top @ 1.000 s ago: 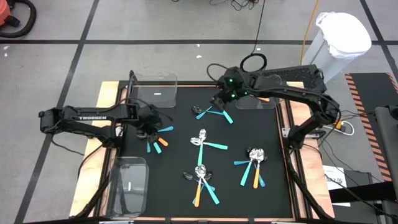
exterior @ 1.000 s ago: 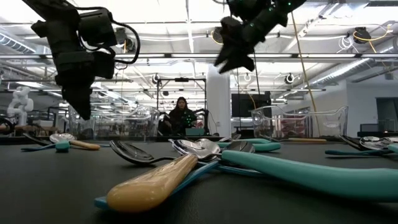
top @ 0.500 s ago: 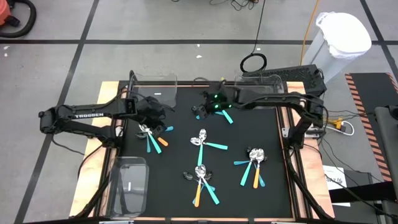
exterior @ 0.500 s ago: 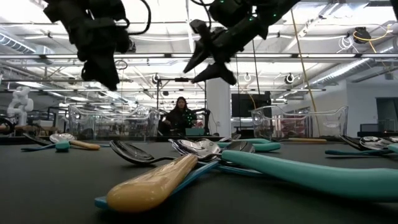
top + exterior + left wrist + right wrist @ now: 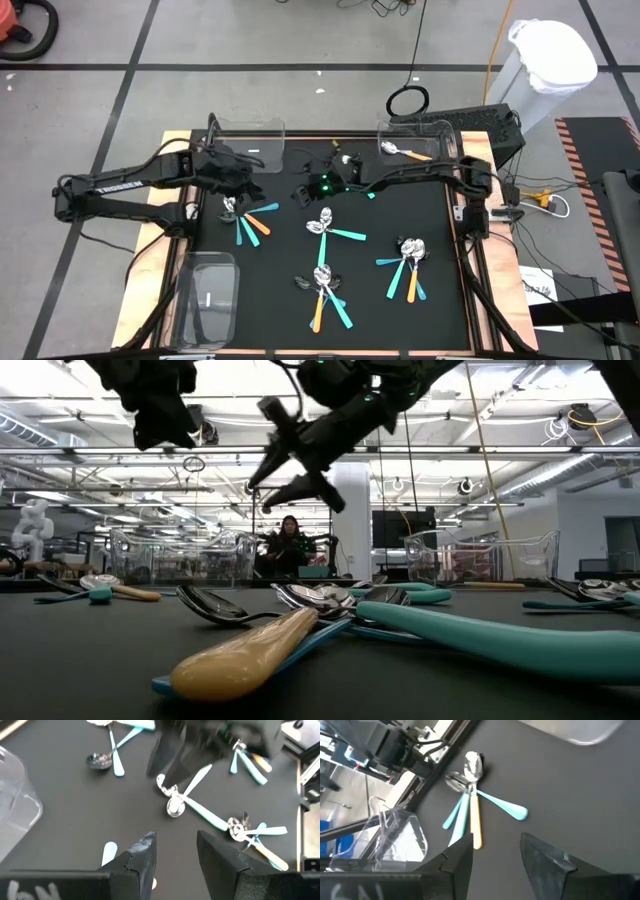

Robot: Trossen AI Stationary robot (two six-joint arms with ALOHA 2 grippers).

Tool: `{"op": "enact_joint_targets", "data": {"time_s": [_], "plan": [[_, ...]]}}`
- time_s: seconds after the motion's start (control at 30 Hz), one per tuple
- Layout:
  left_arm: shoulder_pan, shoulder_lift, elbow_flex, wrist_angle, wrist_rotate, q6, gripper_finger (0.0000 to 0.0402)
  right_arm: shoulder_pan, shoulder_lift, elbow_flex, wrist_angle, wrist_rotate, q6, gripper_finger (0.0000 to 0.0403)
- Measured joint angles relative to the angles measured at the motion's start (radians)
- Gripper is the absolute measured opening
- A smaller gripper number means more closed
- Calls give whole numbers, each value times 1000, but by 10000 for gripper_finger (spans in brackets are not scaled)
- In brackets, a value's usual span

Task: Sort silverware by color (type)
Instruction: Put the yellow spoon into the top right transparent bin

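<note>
Teal- and orange-handled spoons and forks lie in loose clusters on the black mat: one at the left (image 5: 248, 222), one in the middle (image 5: 328, 228), one near the front (image 5: 325, 290), one at the right (image 5: 405, 265). One orange-handled spoon (image 5: 405, 152) lies in the far right clear bin. My left gripper (image 5: 242, 180) (image 5: 175, 851) hangs open above the mat, on the far side of the left cluster. My right gripper (image 5: 301, 191) (image 5: 495, 854) is open too, reaching across above the mat between the left and middle clusters. The left cluster (image 5: 469, 805) shows in the right wrist view.
Clear plastic bins stand at the far left (image 5: 246, 140), far right (image 5: 440, 130) and near left (image 5: 210, 295) of the table. The two grippers are close to each other above the mat's left half. A person (image 5: 290, 545) sits far behind the table.
My right gripper has swung from beside the far right bin toward the table's left and a little nearer, tipping more level, and stays open. My left gripper has risen from over the left cluster and moved toward the far edge.
</note>
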Motion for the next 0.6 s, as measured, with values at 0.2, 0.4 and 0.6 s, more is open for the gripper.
{"op": "enact_joint_targets", "data": {"time_s": [0.2,0.4,0.6], "plan": [[0,-72,0,0,-3,0,141,21,132,175,-128,8,-21,157],[0,-128,0,2,-4,-18,141,39,240,334,-224,28,-91,157],[0,-157,0,2,-6,-103,141,40,356,470,-223,-38,-132,157]]}}
